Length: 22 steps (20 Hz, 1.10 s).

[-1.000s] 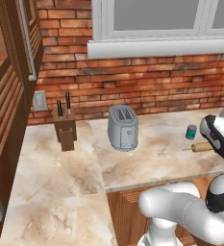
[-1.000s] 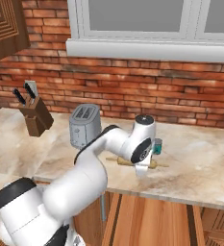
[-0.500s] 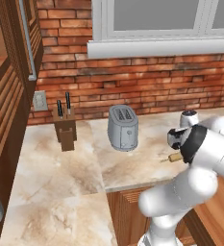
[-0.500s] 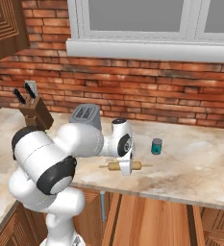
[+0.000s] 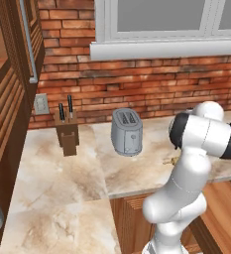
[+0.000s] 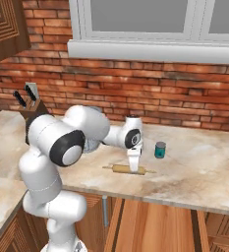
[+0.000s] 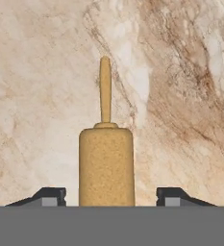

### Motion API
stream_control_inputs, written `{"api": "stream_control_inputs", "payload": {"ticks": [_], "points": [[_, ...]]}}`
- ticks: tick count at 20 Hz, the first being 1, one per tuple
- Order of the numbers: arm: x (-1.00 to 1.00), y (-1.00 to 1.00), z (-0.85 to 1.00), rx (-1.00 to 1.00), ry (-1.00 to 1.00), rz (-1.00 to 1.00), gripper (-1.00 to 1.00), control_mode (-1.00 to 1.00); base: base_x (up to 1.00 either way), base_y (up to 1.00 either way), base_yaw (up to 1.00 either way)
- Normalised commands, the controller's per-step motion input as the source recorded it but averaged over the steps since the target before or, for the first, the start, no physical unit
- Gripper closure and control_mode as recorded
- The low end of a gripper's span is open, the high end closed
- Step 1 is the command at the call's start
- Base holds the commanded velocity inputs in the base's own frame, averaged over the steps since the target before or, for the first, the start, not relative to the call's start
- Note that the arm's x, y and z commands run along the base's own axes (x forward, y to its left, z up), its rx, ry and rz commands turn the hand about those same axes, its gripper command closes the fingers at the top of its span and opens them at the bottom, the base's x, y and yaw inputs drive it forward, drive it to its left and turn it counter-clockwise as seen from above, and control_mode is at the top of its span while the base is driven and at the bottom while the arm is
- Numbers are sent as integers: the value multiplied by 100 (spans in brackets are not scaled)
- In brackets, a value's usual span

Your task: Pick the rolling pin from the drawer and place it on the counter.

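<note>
progress: late, placing looks done | gripper: fingers spread, clear of the wood on both sides | rolling pin: lying on the counter directly beneath the gripper, between its fingertips | left: lift the hand away

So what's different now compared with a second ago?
The arm has swung leftward along the counter, carrying the rolling pin away from the teal can. The pin now lies flat on the stone, and the pincer has spread its tips clear of it, so it has let go. The toaster, the knife block and the can stayed put.
</note>
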Motion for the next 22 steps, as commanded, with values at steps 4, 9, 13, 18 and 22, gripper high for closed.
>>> {"api": "stream_control_inputs", "payload": {"ticks": [4, 9, 13, 18, 22], "points": [[-38, -42, 11, 30, -23, 0, -100, -100, 0, 0, 0], [-58, -29, 94, 36, -32, 1, -100, -100, 0, 0, 0], [-52, 2, 100, 29, -42, 4, -100, -100, 0, 0, 0], [-51, 57, 93, 6, -35, 11, -100, -100, 0, 0, 0], [-57, 100, 41, -20, -24, 18, -100, -100, 0, 0, 0]]}}
